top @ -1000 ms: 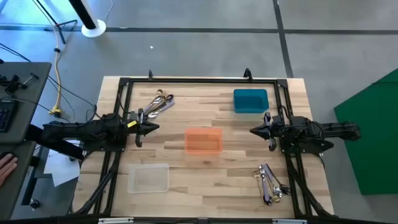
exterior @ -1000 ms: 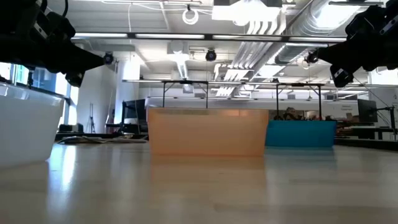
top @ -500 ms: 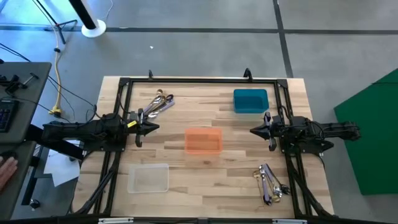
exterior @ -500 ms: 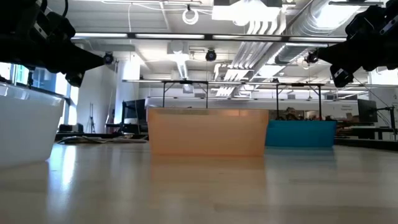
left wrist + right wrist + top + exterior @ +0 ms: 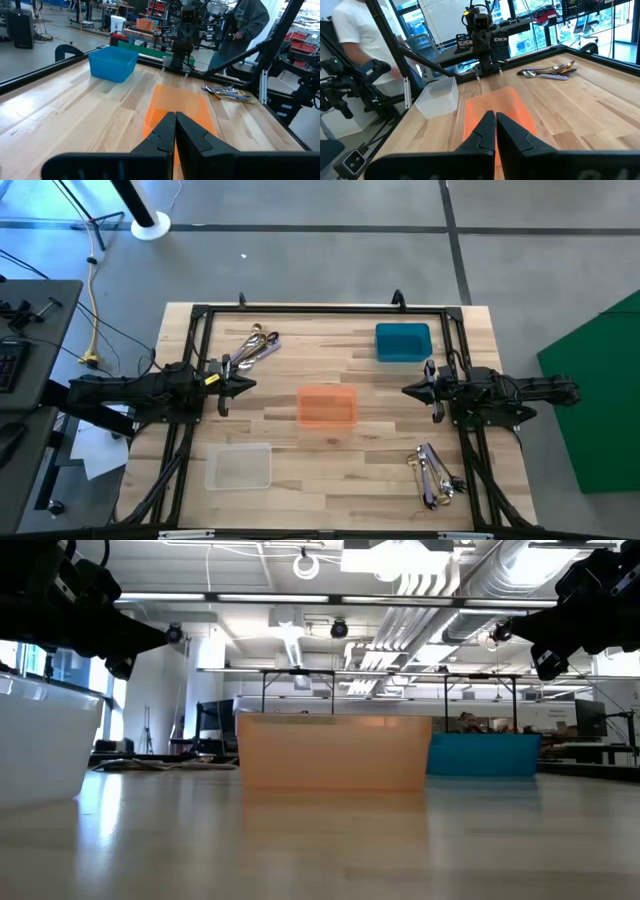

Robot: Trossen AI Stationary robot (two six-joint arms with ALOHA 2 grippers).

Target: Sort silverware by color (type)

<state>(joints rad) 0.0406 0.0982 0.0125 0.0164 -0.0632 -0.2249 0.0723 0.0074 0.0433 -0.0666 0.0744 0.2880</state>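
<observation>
Metal silverware is lying in two loose heaps on the pale wooden table (image 5: 300,440). One pile of silverware (image 5: 256,346) is sitting near the far left corner, just beyond the left gripper (image 5: 246,385); the second pile (image 5: 432,470) is resting near the front right corner, on the near side of the right gripper (image 5: 408,390). None of the pieces is sitting in a bin.

An orange bin (image 5: 327,406) is standing at the middle of the table, between the two grippers. A blue bin (image 5: 403,342) is sitting toward the far right, and a clear bin (image 5: 239,466) is sitting toward the front left.

The left gripper is hanging above the table at the left side, its fingers pressed together and gripping nothing, pointing toward the orange bin. The right gripper is hovering at the right side, facing the orange bin from the opposite direction, its fingers likewise pressed together on nothing.

Beyond the table, a person in a grey top (image 5: 246,22) is standing behind the right arm, and a person in a white shirt (image 5: 355,30) is standing off the left side.
</observation>
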